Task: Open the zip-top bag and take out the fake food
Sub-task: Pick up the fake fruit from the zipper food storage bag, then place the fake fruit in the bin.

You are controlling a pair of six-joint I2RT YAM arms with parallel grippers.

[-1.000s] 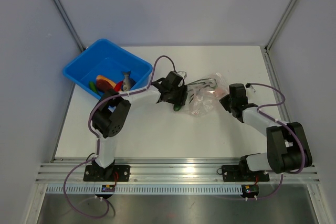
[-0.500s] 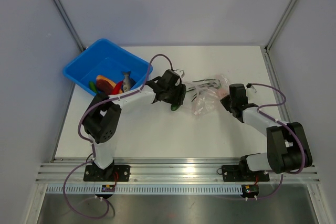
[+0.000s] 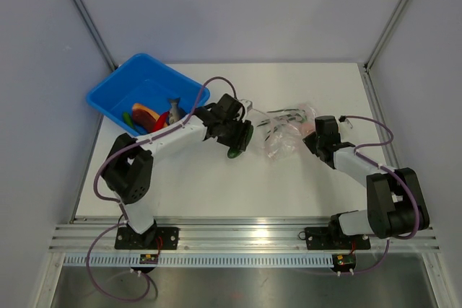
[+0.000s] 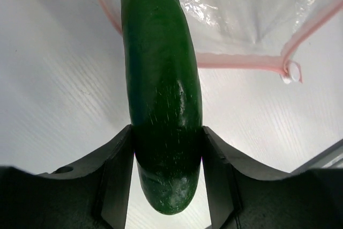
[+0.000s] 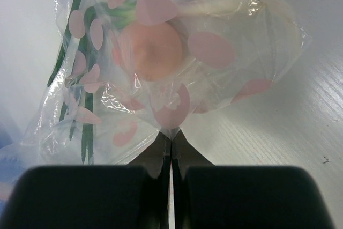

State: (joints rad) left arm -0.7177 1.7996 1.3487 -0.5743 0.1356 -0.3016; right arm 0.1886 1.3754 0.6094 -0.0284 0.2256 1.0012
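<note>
The zip-top bag (image 3: 285, 131) lies on the white table, clear with pink petal marks and a pink zip strip (image 4: 241, 61). My left gripper (image 3: 238, 142) is shut on a dark green cucumber (image 4: 161, 89), held just left of the bag's open mouth. My right gripper (image 3: 312, 133) is shut on the bag's near edge (image 5: 171, 127). Inside the bag I see a pinkish egg-like ball (image 5: 153, 49), a white piece (image 5: 236, 4) and green stems (image 5: 86, 105).
A blue bin (image 3: 148, 93) stands at the back left and holds a grey fish (image 3: 175, 110), an orange-tan piece (image 3: 144, 115) and red bits. White walls enclose the table; an aluminium rail runs along the near edge.
My left gripper has drawn the cucumber left and nearer, out of the bag's mouth. The bag has flattened a little. My right gripper has stayed in place.
</note>
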